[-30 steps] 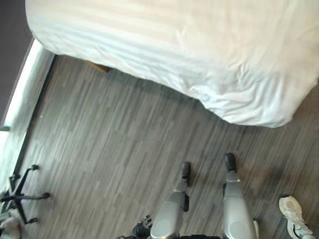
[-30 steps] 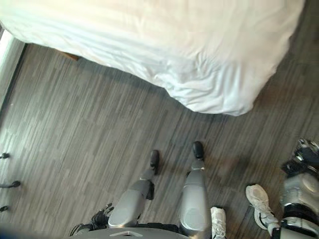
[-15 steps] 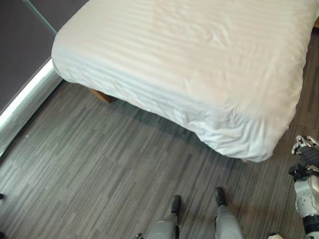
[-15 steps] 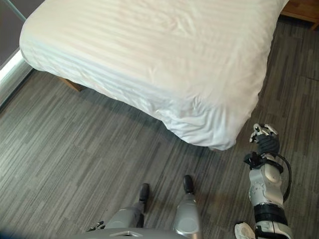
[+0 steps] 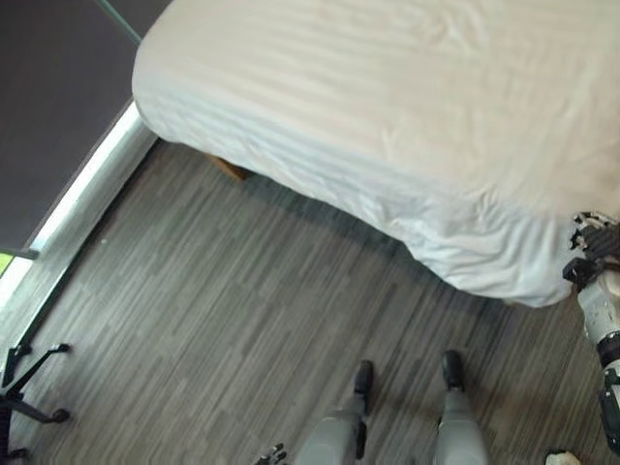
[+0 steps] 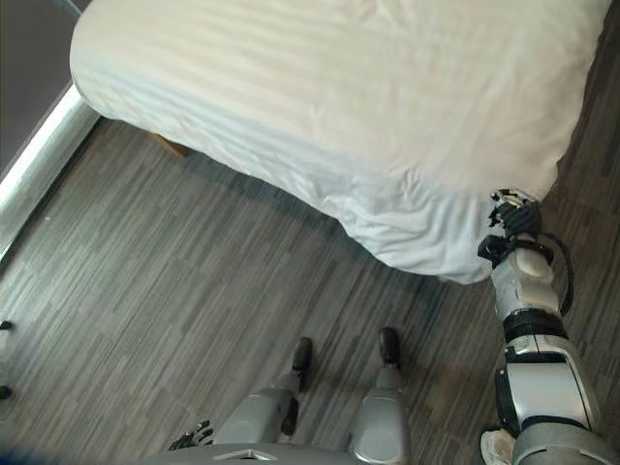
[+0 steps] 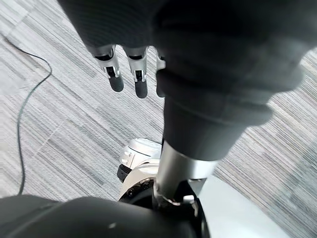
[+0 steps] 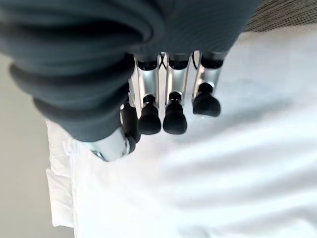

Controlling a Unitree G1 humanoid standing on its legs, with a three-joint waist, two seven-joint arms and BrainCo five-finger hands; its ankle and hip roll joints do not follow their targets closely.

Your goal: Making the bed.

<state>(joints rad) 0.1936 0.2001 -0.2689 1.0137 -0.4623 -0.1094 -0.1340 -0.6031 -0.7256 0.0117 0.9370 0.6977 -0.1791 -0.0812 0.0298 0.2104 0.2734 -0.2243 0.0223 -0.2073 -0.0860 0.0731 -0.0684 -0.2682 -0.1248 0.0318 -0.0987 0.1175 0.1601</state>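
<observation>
Grey wood-grain floor (image 5: 223, 320) fills the lower half of both eye views; a pale baseboard strip (image 5: 87, 208) runs along the left edge beside a dark wall.

Bed (image 6: 320, 107) occupies the upper part of the frame, covered by a white striped duvet (image 5: 387, 97). Top surface looks largely smooth. Near corner of the duvet (image 6: 417, 232), lower right of the bed, hangs bunched and creased over the edge.

Change over the last second: the right hand (image 6: 511, 215) has risen from low at the frame's right edge and now sits at that bunched corner, at the right side of the frame. Contact with the cloth cannot be confirmed from the eye views. The view itself has also shifted between pictures, so the bed's apparent movement is camera motion, not the bed.

Right wrist view: fingers (image 8: 171, 116) curled and nearly closed, grasping nothing, white duvet close beyond the tips.

Left hand (image 7: 133, 74) hangs low beside the body above the floor, fingers straight, holding nothing; idle.

Judgement: arm is in approach for the corner. Next step likely to open the hand and lower it back below the corner. No grasp yet.
</observation>
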